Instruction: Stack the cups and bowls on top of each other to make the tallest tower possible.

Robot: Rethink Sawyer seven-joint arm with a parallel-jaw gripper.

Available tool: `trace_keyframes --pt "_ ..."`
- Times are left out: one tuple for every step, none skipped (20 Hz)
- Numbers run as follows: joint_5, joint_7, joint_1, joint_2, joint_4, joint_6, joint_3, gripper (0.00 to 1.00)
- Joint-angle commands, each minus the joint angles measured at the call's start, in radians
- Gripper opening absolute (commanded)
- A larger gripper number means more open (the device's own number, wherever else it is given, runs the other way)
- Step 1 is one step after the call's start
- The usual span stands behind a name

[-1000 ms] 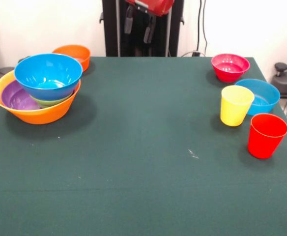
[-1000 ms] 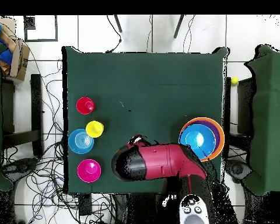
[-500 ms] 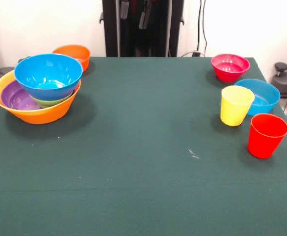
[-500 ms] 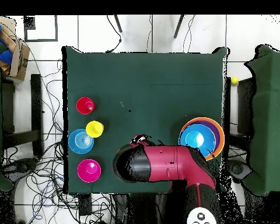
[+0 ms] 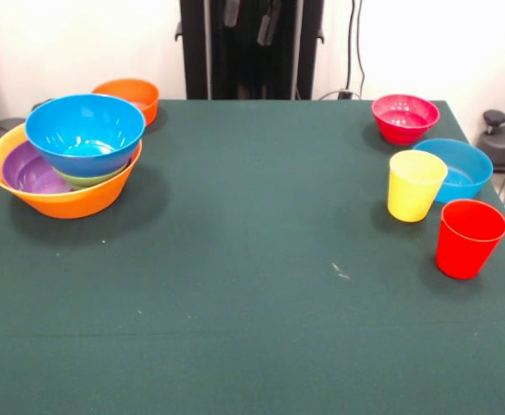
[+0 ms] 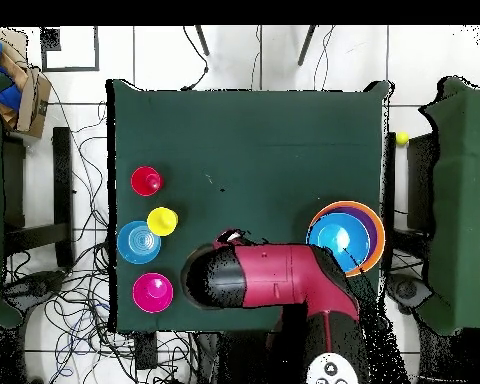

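The tower stands at the left in the front view: a large yellow-orange bowl (image 5: 60,204) holds a purple bowl (image 5: 26,172), a green bowl (image 5: 97,180) and, on top, a blue bowl (image 5: 84,130). It also shows in the overhead view (image 6: 346,238). The yellow cup (image 5: 415,185) and the red cup (image 5: 469,238) stand upright at the right, next to a second blue bowl (image 5: 457,169) and a pink-red bowl (image 5: 405,118). A small orange bowl (image 5: 128,95) sits behind the tower. My gripper (image 5: 251,13) shows only its two tips at the top edge, apart and empty, high above the table's far edge.
The red and black arm (image 6: 274,280) lies over the table edge nearest the robot's base, between the tower and the pink-red bowl (image 6: 152,292). The black pedestal (image 5: 196,52) stands behind the far edge. Green cloth tables flank both sides in the overhead view.
The gripper has risen out of the front view until only its tips show. In the overhead view the arm's head has moved a little left. Cups and bowls are unmoved.
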Motion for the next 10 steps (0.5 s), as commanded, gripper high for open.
trace_keyframes --pt "0.018 0.036 0.065 0.057 -0.054 0.099 0.038 1.00" --pt "0.017 0.043 0.075 0.061 -0.059 0.102 0.033 1.00" --pt "0.017 0.052 0.085 0.065 -0.064 0.105 0.028 1.00" --pt "0.018 0.060 0.093 0.071 -0.069 0.105 0.023 1.00" --pt "0.017 0.071 0.102 0.078 -0.074 0.102 0.018 1.00" --pt "0.017 0.081 0.111 0.084 -0.079 0.099 0.013 1.00" --pt "0.017 0.091 0.121 0.090 -0.084 0.097 0.007 1.00" --pt "0.018 0.100 0.129 0.093 -0.085 0.095 0.003 1.00" --pt "0.020 0.105 0.139 0.097 -0.087 0.092 -0.004 1.00" --pt "0.019 0.111 0.148 0.102 -0.090 0.089 -0.010 1.00"
